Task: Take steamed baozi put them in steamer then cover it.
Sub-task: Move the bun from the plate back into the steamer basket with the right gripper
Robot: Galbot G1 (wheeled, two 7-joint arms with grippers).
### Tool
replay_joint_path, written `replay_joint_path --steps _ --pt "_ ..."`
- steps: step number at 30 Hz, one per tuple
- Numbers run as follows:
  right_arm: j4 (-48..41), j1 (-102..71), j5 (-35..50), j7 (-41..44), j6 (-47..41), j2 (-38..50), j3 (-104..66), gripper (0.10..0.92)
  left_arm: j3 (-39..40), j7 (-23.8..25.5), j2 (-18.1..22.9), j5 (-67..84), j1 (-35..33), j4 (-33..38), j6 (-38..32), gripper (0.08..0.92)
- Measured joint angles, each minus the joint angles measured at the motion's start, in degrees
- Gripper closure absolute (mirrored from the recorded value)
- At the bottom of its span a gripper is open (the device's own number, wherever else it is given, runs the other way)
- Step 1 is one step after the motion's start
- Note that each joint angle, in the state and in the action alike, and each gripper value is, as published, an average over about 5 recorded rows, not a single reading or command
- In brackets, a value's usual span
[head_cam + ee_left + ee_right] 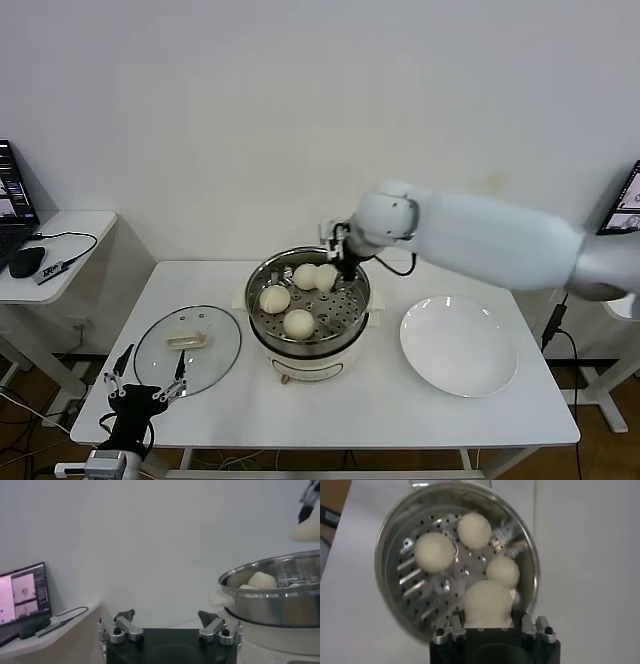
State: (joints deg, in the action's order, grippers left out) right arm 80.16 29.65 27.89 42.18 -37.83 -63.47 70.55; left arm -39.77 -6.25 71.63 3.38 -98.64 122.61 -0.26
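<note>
The steel steamer (262,274) sits on its cream pot at the table's middle. Three baozi lie on its perforated floor (275,298) (298,323) (306,276). My right gripper (343,268) is over the steamer's back right, shut on the fourth baozi (327,278). In the right wrist view the gripper (487,617) holds that baozi (487,600) above the steamer (387,555); the others lie beyond it (434,552). The left wrist view shows the held baozi (307,530) above the steamer's rim (280,600). The glass cover (187,345) lies flat to the steamer's left. My left gripper (150,378) (167,615) is open near the cover's front edge.
An empty white plate (458,345) lies to the steamer's right. A side desk with a laptop (12,195) and cables stands off the table's left; the laptop also shows in the left wrist view (22,595). A wall stands close behind the table.
</note>
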Motion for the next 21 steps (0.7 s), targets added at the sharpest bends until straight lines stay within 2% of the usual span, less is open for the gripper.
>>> replay_joint_path --steps 8,21 --pt "-3.7 -3.5 -0.6 -2.4 -2.0 -3.4 0.3 0.440 -0.1 0.0 -0.1 0.0 0.0 -0.4 -0.2 0.177" --pt "-5.7 -6.7 -3.3 -3.5 -3.2 -3.8 0.2 0.440 0.2 0.0 0.1 -0.2 0.1 -0.5 -0.2 0.177"
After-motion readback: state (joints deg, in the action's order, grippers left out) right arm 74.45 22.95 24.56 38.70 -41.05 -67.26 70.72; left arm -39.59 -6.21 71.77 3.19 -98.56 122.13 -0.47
